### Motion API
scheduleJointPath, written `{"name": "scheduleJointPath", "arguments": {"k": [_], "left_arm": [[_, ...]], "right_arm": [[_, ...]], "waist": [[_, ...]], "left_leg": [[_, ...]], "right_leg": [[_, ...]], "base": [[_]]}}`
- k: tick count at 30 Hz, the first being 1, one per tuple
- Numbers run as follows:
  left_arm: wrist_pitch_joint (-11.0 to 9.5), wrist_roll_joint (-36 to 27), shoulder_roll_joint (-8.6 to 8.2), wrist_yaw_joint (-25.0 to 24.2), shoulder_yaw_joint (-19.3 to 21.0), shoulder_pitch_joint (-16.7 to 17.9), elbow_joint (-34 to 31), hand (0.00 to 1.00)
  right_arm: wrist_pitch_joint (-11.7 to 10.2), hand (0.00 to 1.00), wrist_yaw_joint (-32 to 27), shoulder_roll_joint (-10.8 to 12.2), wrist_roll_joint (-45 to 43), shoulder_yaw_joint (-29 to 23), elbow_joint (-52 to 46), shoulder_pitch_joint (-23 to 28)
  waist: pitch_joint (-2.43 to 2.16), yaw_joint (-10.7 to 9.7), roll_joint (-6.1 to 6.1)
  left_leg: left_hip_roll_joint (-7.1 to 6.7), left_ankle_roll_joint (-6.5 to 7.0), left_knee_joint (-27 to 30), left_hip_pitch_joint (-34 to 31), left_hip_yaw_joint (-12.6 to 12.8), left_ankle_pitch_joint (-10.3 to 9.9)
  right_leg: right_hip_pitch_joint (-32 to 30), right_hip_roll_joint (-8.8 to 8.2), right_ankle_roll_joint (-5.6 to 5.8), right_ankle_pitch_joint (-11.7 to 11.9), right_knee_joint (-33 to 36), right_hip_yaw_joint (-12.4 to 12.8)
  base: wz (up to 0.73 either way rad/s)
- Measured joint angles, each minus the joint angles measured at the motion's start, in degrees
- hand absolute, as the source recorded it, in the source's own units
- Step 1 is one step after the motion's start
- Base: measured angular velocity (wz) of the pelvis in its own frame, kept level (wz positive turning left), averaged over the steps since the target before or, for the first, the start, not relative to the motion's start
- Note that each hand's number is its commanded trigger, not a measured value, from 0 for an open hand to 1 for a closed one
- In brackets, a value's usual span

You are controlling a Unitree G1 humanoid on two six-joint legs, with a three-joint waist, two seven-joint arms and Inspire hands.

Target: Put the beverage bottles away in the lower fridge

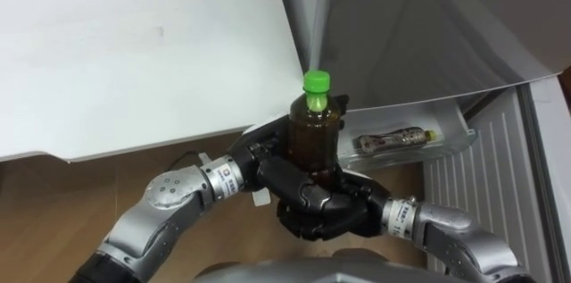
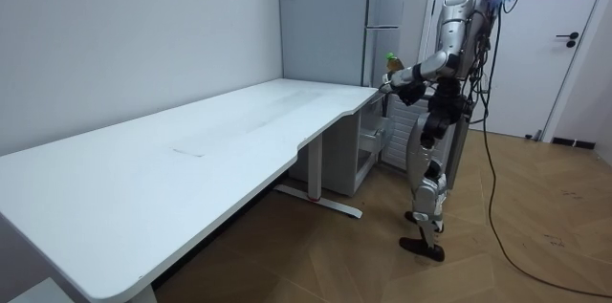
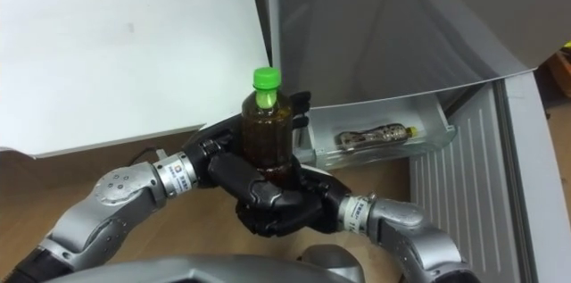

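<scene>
The bottle (image 1: pixel 314 129) stands upright between both hands at chest height, a rounded clear-plastic cylinder filled with dark brown liquid and topped by a bright green ribbed cap (image 1: pixel 316 81). The left hand (image 1: pixel 263 160), black and jointed with a matte finish, is open beside the bottle, its fingertips showing past the far side of the body. The right hand (image 1: pixel 335 212) sits just below and cups the base, its fingers curled across the front of the bottle's foot. Beyond the right hand, a shallow white plastic drawer (image 1: pixel 451 127) stands pulled out from the fridge, and a second bottle (image 1: pixel 393 140) lies on its side in it, brownish with a pale label. Above the hands rises the smooth grey front of the fridge (image 1: pixel 419 33); further to the right of the right hand runs a white ribbed panel (image 1: pixel 482 185). Beyond the left hand spreads the flat white desk (image 1: pixel 134 42) with its curved edge, and beneath that hand lies a wood-grain floor (image 1: pixel 80 203).
</scene>
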Motion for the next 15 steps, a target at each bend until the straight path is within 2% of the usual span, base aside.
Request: {"name": "scheduleJointPath", "arguments": {"k": [6,11,15], "left_arm": [[-4.08,4.53,-0.01,0.31,-0.45,-0.15,3.99,0.00],[-5.64,8.07,0.11,1.37,-0.54,-0.35,5.12,0.00],[-6.43,8.31,0.55,2.09,-0.74,-0.28,5.23,0.00]], "right_arm": [[0.00,1.00,-1.68,-0.38,-0.82,1.35,1.03,0.42],[0.00,1.00,-3.44,-0.77,-0.81,2.09,1.29,0.57],[0.00,1.00,-4.21,-0.79,-0.64,2.17,1.19,0.57]], "waist": [[0.47,0.05,-0.28],[0.61,0.11,-0.67],[0.61,0.19,-0.67]], "left_leg": [[0.08,-0.02,-0.03,-0.04,0.51,0.04],[0.07,-0.02,-0.19,-0.09,0.48,0.03],[0.08,-0.02,-0.24,-0.23,0.48,0.03]], "right_leg": [[-0.46,0.09,0.00,-0.01,-0.06,0.07],[-0.59,0.05,0.00,-0.01,-0.17,-0.15],[-0.86,0.03,0.00,-0.01,-0.15,-0.33]], "base": [[-0.03],[-0.02],[0.00]]}}
